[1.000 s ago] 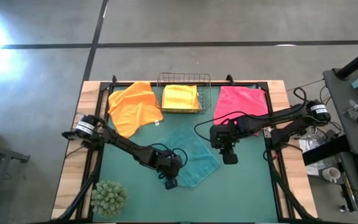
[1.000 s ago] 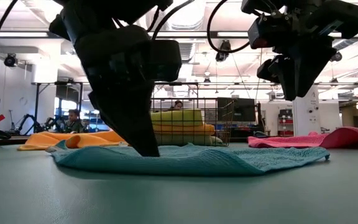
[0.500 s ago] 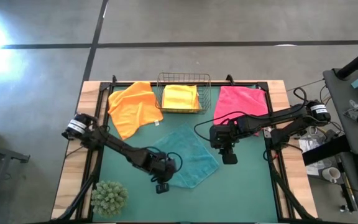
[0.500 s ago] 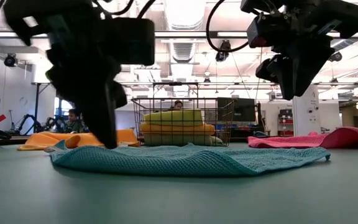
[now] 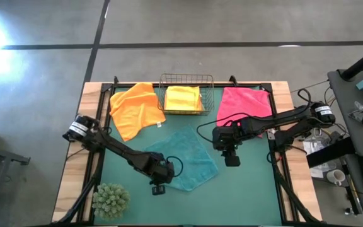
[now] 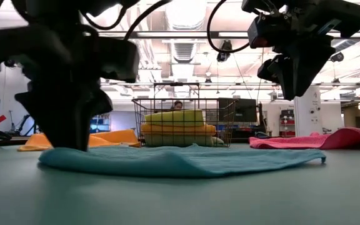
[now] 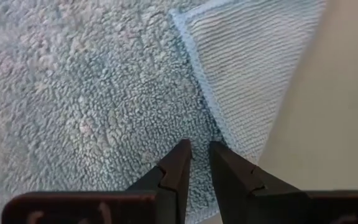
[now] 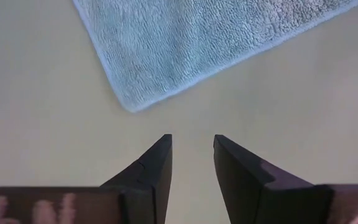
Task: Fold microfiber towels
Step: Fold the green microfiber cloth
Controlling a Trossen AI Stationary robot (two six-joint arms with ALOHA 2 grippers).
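A teal towel (image 5: 188, 157) lies spread on the green table top, one corner pointing toward the near edge. My left gripper (image 5: 158, 188) stands at that near corner, pointing down and shut on the cloth; the left wrist view shows a strip of the towel's ribbed underside (image 7: 253, 68) turned over beside the fingers. My right gripper (image 5: 232, 161) hangs open above the table just off the towel's right corner (image 8: 129, 102), touching nothing. An orange towel (image 5: 136, 108) and a pink towel (image 5: 244, 102) lie at the back. My left gripper pinches the teal towel between its two fingers (image 7: 176, 165) close to the near corner, right at the hemmed edge (image 7: 207, 118) of the turned-over strip. The fingers come from above, pointing down. The towel lies flat on the table around them.
A wire basket (image 5: 186, 78) with a yellow towel (image 5: 183, 99) in it stands at the back middle, between the orange and the pink towel. A green spiky ball (image 5: 111, 200) sits at the near left corner. Bare table lies near the front edge.
My left gripper has moved toward the table's left edge and tipped steeper downward, staying shut on the teal towel. The towel has slid along the table with it toward the left, still lying flat.
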